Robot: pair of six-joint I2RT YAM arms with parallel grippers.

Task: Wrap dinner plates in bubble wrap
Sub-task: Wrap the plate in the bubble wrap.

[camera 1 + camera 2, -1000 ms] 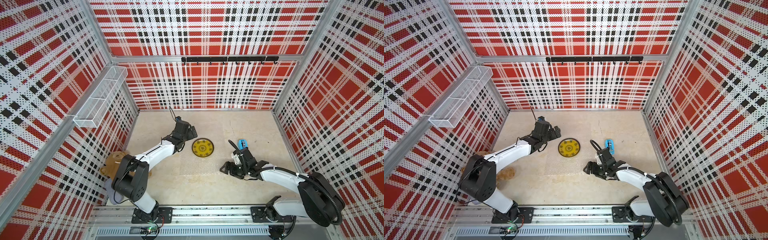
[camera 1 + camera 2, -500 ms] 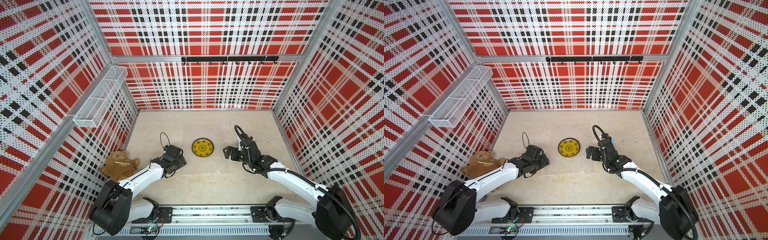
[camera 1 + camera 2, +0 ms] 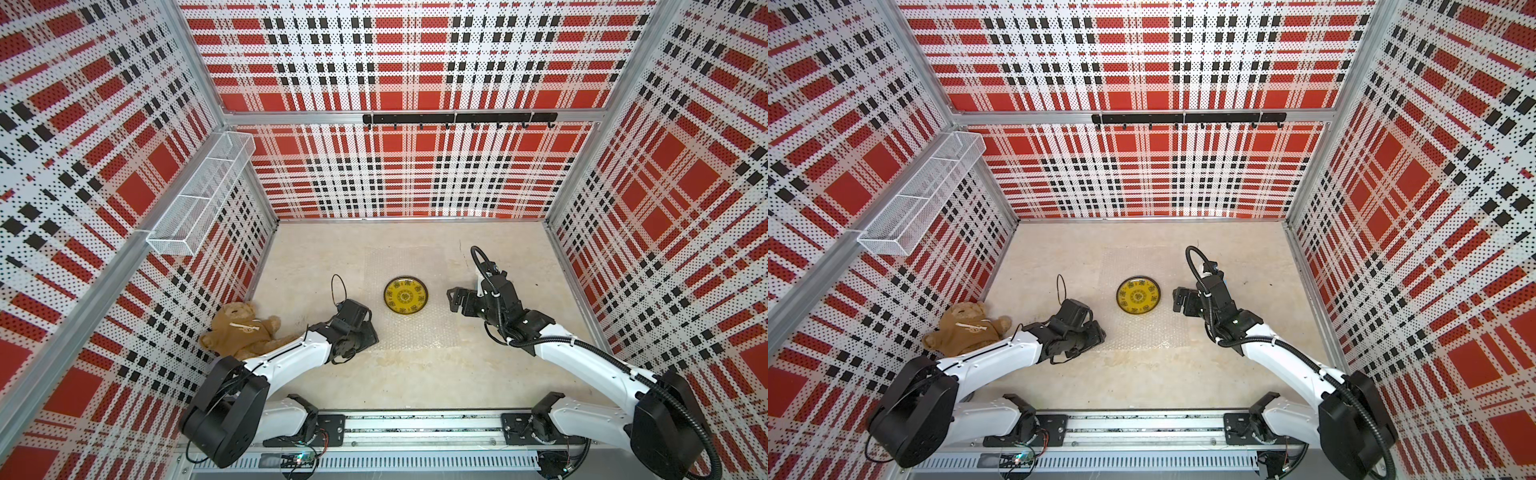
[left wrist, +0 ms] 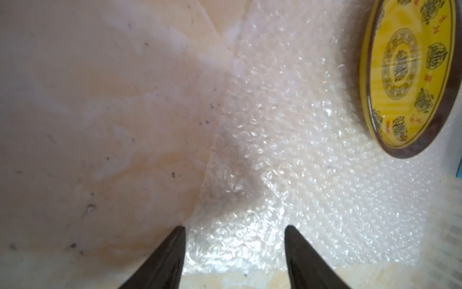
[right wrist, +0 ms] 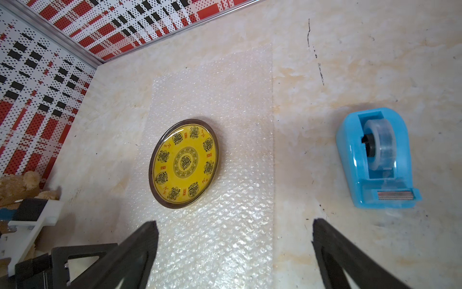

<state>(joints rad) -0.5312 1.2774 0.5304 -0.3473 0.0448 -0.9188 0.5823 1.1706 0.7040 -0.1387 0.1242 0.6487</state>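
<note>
- Enclosure: plaid walls (image 3: 415, 174) in red, black and white on three sides. The work surface is a pale marbled table (image 3: 415, 382), lightly scuffed.
- The dinner plate (image 3: 405, 299) lies flat and face up at mid-table, on the middle of the bubble wrap (image 3: 411, 336). Judge it rigid, glazed, slippery and breakable. It appears to sit too flush for a rim grasp, so you should leave it where it is and move the sheet instead.
- Appearance: round, glossy yellow with a dark rim. A central medallion is ringed by dark ornaments and small red marks.
- The bubble wrap is likely near weightless, limp and prone to slide. Take it at a corner or free edge and pinch low. It is a clear rectangle with a whitish sheen, lying flat with no fold over the plate, so wrapping is not yet begun.
- The left gripper (image 4: 235, 227) sits low at the sheet's near left corner. Its fingers are apart, one at the left edge and one over the sheet, gripping nothing.
- The right gripper (image 5: 235, 222) stands just right of the sheet, level with the plate, fingers spread wide and empty.
- Outliers: a blue tape dispenser (image 5: 375, 160) right of the sheet, a teddy bear (image 3: 241, 330) by the left wall, and a wire basket (image 3: 199, 195) mounted on that wall.
</note>
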